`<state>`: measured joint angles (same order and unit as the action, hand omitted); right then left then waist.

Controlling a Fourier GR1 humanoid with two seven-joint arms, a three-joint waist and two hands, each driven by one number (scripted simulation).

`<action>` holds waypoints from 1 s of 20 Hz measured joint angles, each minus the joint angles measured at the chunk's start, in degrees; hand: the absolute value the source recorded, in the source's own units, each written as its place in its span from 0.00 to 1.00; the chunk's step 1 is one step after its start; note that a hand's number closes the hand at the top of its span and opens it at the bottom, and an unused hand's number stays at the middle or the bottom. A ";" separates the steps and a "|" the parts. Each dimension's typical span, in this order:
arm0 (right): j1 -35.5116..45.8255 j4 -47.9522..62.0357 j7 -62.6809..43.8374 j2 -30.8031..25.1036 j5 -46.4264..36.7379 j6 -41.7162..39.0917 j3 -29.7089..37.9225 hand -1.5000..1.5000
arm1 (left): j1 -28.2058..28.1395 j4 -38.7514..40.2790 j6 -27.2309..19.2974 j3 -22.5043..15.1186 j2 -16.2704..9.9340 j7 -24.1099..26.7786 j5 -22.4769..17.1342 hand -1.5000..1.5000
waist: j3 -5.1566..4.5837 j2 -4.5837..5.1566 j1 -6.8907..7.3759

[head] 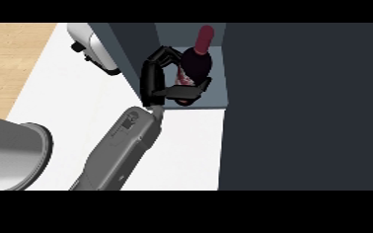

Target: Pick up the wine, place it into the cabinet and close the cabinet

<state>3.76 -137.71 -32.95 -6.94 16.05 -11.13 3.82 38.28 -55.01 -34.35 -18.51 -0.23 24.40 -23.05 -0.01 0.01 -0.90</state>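
- Wine bottle (197, 61): I am seeing the dark bottle with its red capped neck sitting inside the open cabinet compartment, neck pointing toward the top of the head view; a pale, reddish label is showing on its body.
- Hand (157, 81): I am watching a black hand curling around the bottle's lower body, with fingers wrapping its left side and the thumb crossing beneath the base. It is grasping the wine, not released. From the way the forearm is entering at the lower left, I am taking this to be the left hand, though the view makes that less than certain.
- Forearm (120, 150): the grey forearm is rising diagonally from the lower edge and is ending at the wrist just below the compartment's front lip.
- Cabinet (291, 108): the dark slate body is filling the right side of the view; the lighter inner floor (218, 98) is lying around the bottle, and a dark panel (131, 49) is standing at the compartment's left.
- Counter (65, 98): the white top is spreading beneath the arm, with a wood-toned floor strip (25, 49) at the upper left.
- Other items: a white and grey appliance (94, 47) is sitting near the cabinet's left, and a grey rounded vessel (22, 153) is showing at the left edge.
- Other hand: I am not seeing it anywhere.
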 measured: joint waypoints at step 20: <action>-0.93 0.32 0.76 0.50 0.45 -0.60 -1.22 0.00 | 17.20 26.54 1.95 9.38 0.06 11.55 -1.53 1.00 | -0.02 0.28 -1.14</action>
<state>2.82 -137.39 -32.19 -6.44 16.50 -11.74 2.60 55.48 -28.47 -32.39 -9.13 -0.17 35.95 -24.57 -0.02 0.29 -2.04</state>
